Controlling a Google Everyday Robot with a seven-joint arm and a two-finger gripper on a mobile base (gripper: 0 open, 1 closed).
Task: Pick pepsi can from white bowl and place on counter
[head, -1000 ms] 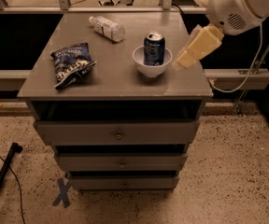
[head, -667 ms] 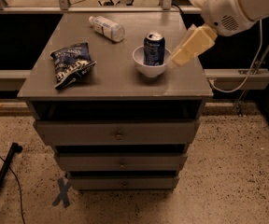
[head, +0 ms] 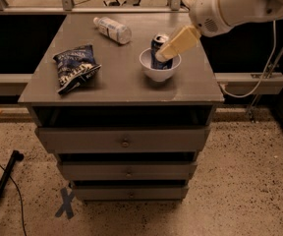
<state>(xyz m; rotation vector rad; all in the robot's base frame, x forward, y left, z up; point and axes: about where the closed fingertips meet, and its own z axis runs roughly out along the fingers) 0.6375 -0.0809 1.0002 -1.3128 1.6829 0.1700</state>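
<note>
Camera view looks down on the flat grey glossy counter (head: 127, 73), the top of a grey cabinet with three drawers, each with a small round knob (head: 125, 143). The small round plain white bowl (head: 158, 73) sits on the right half of the counter, a little in front of the middle. The small dark blue pepsi can (head: 156, 50) stands upright inside that bowl, its silver top rising above the rim. The robot's bulky white arm (head: 240, 4) reaches in from the upper right corner. Its cream-coloured gripper (head: 167, 52) slants down and to the left, so that its tip lies across the right side of the can just above the bowl's rim. The gripper is open and not holding the can; whether it is touching the can cannot be told from this angle. A clear plastic bottle with a pale label (head: 113, 29) lies on its side near the back edge of the counter, left of the bowl and apart from it. A dark blue crinkled chip bag (head: 75, 67) lies flat on the left part of the counter, well apart from the bowl. The cabinet stands on a speckled floor, where a dark X mark (head: 65, 203) shows near its lower left corner. A black stand with a cable (head: 1, 193) lies at the far left. A white cable (head: 259, 75) hangs on the right.
</note>
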